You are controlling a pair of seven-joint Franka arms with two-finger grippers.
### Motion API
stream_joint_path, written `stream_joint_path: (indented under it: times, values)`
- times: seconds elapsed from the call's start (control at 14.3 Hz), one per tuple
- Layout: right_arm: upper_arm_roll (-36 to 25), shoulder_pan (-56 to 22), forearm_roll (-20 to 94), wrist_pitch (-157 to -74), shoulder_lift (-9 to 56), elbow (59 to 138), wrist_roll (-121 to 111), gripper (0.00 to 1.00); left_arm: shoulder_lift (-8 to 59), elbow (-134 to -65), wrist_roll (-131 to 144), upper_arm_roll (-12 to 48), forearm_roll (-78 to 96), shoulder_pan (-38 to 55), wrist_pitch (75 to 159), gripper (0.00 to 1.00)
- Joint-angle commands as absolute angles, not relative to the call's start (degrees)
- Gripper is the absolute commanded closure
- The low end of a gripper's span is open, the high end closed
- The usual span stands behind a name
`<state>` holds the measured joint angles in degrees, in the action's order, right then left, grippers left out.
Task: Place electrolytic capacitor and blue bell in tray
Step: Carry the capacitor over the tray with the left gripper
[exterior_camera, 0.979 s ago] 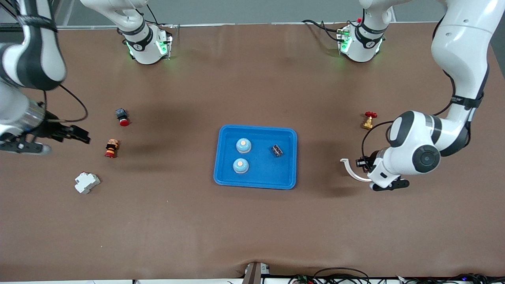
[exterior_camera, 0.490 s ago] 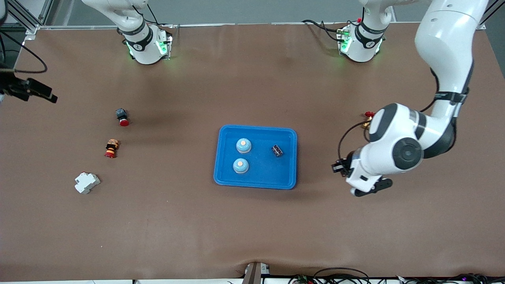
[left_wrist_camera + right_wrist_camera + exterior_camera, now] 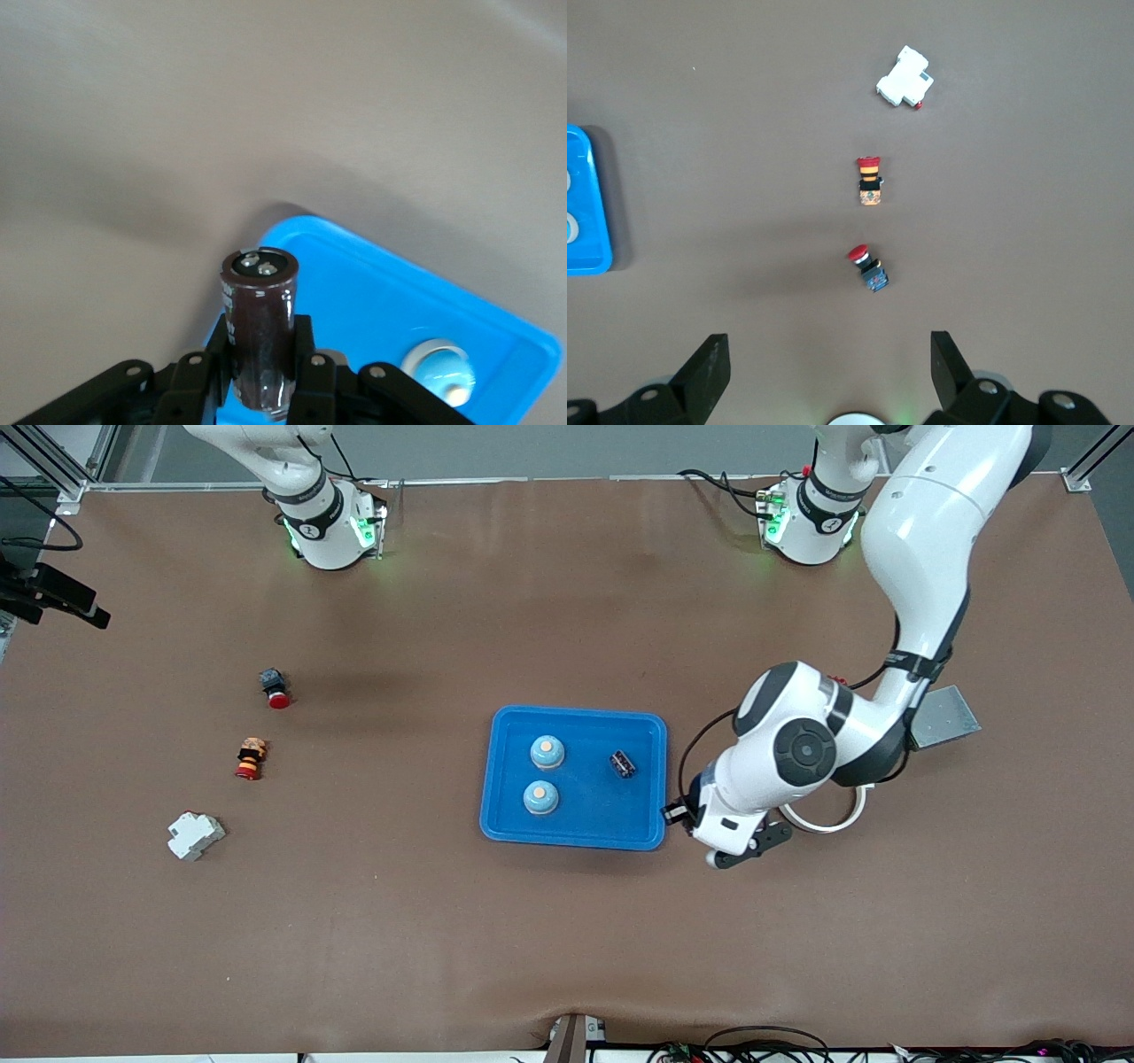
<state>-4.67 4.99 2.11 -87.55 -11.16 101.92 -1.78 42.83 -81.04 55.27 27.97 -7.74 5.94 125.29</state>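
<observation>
The blue tray (image 3: 580, 822) lies mid-table. In it are two blue bells (image 3: 547, 751) (image 3: 540, 797) and a small dark capacitor (image 3: 623, 763). My left gripper (image 3: 259, 376) is shut on another dark brown electrolytic capacitor (image 3: 259, 323), held upright by its lower end. It hangs over the tray's corner (image 3: 292, 232) at the left arm's end, where one bell (image 3: 438, 370) shows. In the front view the left wrist (image 3: 722, 819) partly hides the fingers. My right gripper (image 3: 830, 354) is open and empty, high over the table edge at the right arm's end (image 3: 58, 598).
A red-capped button (image 3: 275, 687), an orange and red button (image 3: 250, 758) and a white breaker (image 3: 196, 835) lie toward the right arm's end. A grey metal plate (image 3: 945, 716) and a white ring (image 3: 837, 821) lie under the left arm.
The left arm has swung from its end of the table toward the tray, uncovering the grey plate and white ring. The right gripper has pulled back and up to the table edge.
</observation>
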Motion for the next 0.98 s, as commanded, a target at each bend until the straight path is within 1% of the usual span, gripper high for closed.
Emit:
stream_joint_path:
  times: [0.0,0.21,0.28,0.49,0.63,0.77,0.91]
  values:
    - [-3.1,4.8,0.8,-83.6,-9.5,96.7,1.4,0.0,46.0,-79.4,59.8,25.9,-7.7,10.3,130.9,1.0]
    - [-2.1,4.7,0.9,-83.3,-9.0,95.5,1.9,0.0,47.0,-79.4,62.0,20.3,-7.5,15.9,131.6,1.0]
    - [-1.9,4.7,0.9,-83.1,-8.3,94.1,3.0,0.0,47.6,-79.4,62.5,19.6,-7.3,16.4,132.3,1.0]
    - [-1.9,4.0,1.0,-80.9,-4.1,88.3,4.0,0.0,48.9,-79.5,64.4,19.6,-7.4,17.0,133.3,1.0]
    - [-1.8,3.3,1.1,-80.8,-2.6,85.4,4.0,0.0,49.0,-79.6,65.2,19.6,-7.3,17.0,133.3,1.0]
    - [-1.7,2.8,1.1,-81.6,-2.3,84.6,4.0,0.0,49.3,-79.6,65.4,19.6,-7.1,17.2,133.3,1.0]
    - [-1.7,1.8,0.9,-84.1,-2.2,84.7,4.6,0.0,49.7,-79.6,67.6,19.6,-7.2,17.8,133.3,1.0]
